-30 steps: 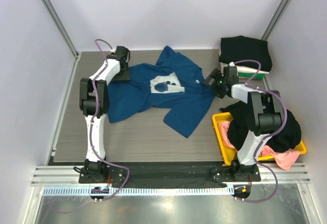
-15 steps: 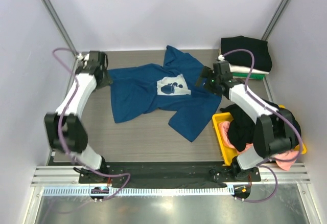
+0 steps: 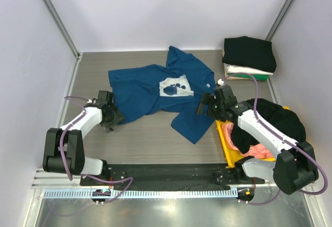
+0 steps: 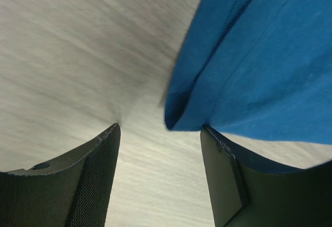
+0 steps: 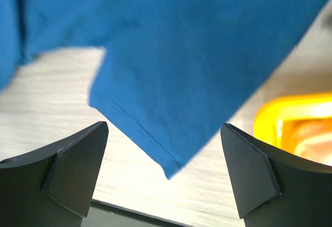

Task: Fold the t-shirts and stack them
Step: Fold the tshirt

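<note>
Blue shirt (image 3: 140, 89): unfolded, white print up, mid-counter toward the far edge.
Both arms have moved from its far side to its near hem. Left end effector (image 3: 113, 117) and right end effector (image 3: 202, 105) gape wide, holding nothing. Cloth rumpled, near flap skewed; a hem grasp for folding probably comes next.

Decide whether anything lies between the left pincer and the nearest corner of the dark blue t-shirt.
Nothing visible does. The left pincer is open, and the dark blue t-shirt has its corner right ahead of it, with only the table surface between them.
</note>
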Motion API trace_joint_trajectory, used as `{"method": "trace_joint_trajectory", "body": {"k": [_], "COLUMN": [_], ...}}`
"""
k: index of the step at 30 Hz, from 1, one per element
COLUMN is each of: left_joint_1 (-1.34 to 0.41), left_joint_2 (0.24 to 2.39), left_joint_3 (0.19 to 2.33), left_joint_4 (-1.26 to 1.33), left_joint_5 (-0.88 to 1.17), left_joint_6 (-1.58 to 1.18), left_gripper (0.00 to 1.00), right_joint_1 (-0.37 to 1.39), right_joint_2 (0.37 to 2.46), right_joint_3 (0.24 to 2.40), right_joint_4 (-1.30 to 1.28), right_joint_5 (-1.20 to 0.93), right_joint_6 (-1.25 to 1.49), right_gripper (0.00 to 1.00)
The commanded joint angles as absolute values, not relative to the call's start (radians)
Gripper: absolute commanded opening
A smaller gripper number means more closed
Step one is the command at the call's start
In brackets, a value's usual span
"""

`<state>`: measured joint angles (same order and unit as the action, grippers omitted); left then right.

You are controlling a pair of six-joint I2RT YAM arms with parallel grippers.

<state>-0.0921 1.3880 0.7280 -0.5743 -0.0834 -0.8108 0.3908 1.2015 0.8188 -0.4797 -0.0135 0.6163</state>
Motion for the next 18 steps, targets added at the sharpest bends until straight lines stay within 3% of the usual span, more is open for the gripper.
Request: {"method": "trace_joint_trajectory", "body": {"k": [1,10,18], "left_joint_1": [-0.094,-0.092,-0.092], "left_joint_2": [1.397,1.466,1.459], "left_joint_3": [0.707,0.727,0.761], "left_joint_4": [-0.42,-0.36,-0.371], "left_joint_5": [-0.044,-0.113,-0.123], "left_joint_6": [-0.873,-0.879,-0.876], "left_gripper": [0.64,0.52,0.32], "right_joint_1": [0.4,0.428,0.549], "right_joint_2": [1.147,1.212,1.268], "right_joint_3": [0.761,0.635,0.555], "right_joint_4": [-0.488,-0.417,-0.345], "right_joint_5": [-0.035,-0.067,-0.037], "right_joint_6": [0.638,0.644,0.718], "right_gripper": [0.96,0.95,0.88]}}
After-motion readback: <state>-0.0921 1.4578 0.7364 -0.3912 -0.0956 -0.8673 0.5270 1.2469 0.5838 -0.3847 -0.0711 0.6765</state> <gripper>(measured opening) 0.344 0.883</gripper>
